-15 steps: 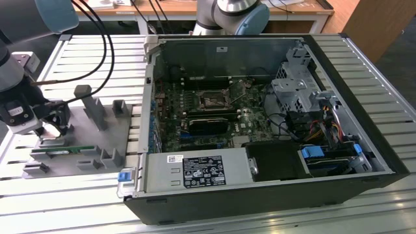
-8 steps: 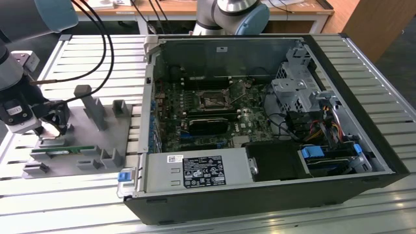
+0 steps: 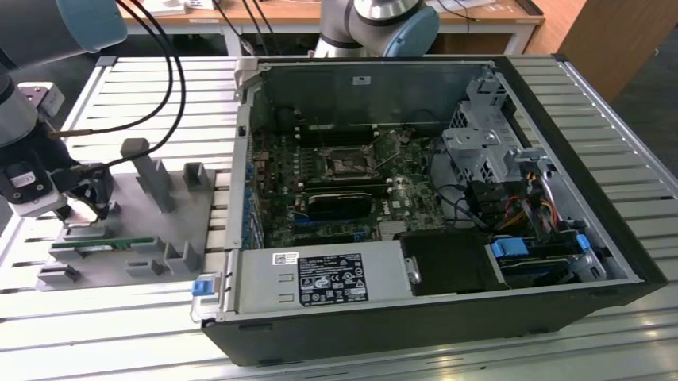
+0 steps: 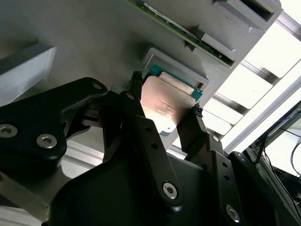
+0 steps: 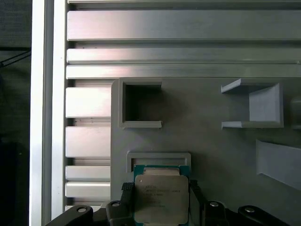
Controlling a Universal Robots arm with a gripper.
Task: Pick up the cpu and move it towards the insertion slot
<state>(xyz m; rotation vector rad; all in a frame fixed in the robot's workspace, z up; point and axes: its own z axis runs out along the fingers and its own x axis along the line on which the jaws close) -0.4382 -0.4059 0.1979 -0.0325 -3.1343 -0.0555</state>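
Note:
In both wrist views the cpu (image 4: 164, 108) (image 5: 161, 200), a flat square chip with a silvery top and a teal rim, sits between my gripper's (image 4: 165, 94) (image 5: 161, 190) two black fingers. One finger presses each opposite edge, so the gripper is shut on it. The chip is just over the shallow square pocket (image 5: 159, 157) of the grey holder plate (image 5: 211, 155). In the exterior view the gripper (image 3: 90, 210) hangs over that plate at the view's left. The insertion slot (image 3: 348, 164), a square metal-framed socket, lies on the green motherboard (image 3: 278, 210) inside the open case, near the exterior view's middle.
A green memory stick (image 3: 111, 244) (image 4: 183, 33) lies in the holder plate, among upright grey posts (image 3: 143, 171). The black computer case (image 3: 424, 333) has tall walls, a labelled power supply (image 3: 317, 278) and cable bundles (image 3: 519, 210). A second arm's base (image 3: 376, 24) stands behind it.

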